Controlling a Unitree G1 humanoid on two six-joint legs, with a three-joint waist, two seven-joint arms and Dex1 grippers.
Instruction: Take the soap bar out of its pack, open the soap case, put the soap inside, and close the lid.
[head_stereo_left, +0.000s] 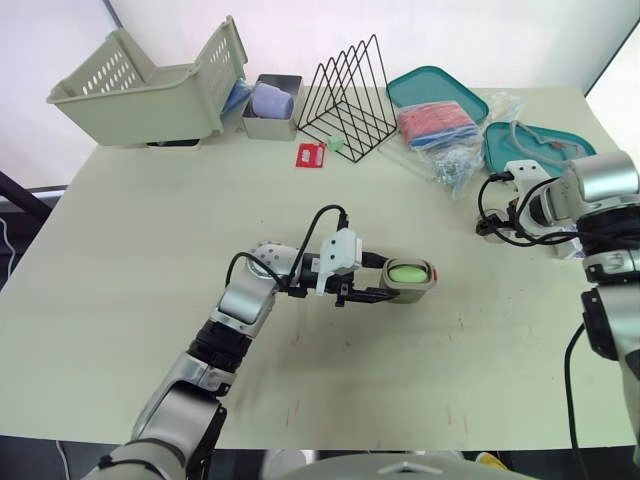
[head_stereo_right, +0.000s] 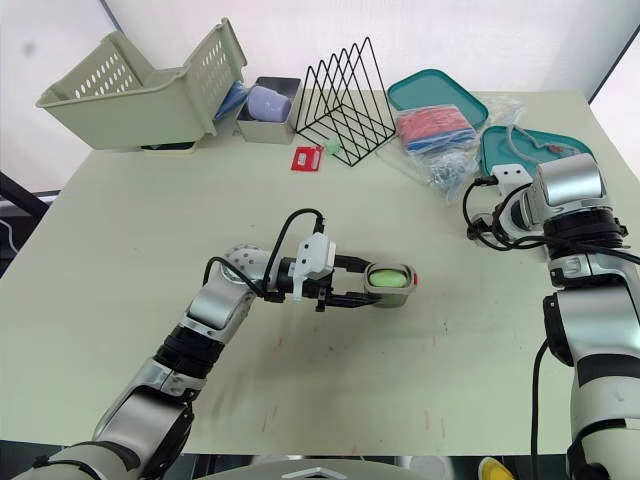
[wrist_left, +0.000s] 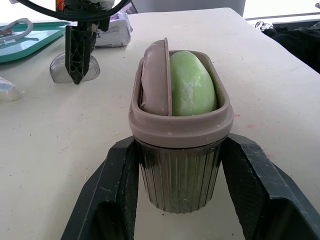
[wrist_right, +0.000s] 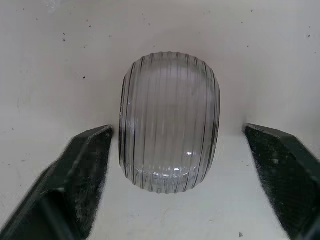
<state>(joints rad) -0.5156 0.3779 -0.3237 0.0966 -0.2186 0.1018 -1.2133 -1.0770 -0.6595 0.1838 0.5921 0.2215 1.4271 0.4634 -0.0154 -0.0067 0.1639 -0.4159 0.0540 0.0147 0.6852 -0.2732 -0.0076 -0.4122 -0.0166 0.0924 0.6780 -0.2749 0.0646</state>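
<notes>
While the pale table (head_stereo_left: 150, 260) stands by a white wall (head_stereo_left: 420, 25), the left gripper (wrist_left: 180, 155) squeezes the soap case (head_stereo_left: 412, 289) from both sides, near the middle of the table. The green soap (head_stereo_left: 407, 272) sits inside, with the top off. On the right, the right gripper (wrist_right: 177, 132) is spread wide around the clear lid (wrist_right: 170, 100). Far back stand a basket (head_stereo_left: 130, 95), a wire rack (head_stereo_left: 350, 95) and a teal tray (head_stereo_left: 437, 88).

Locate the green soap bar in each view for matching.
Left eye view: green soap bar right of centre, inside the soap case.
Right eye view: just right of centre, in the case.
Left wrist view: in the open case between the black fingers.
Right wrist view: faces a clear ribbed lid instead.
Shared landmark: the left gripper clasping the case.
</notes>
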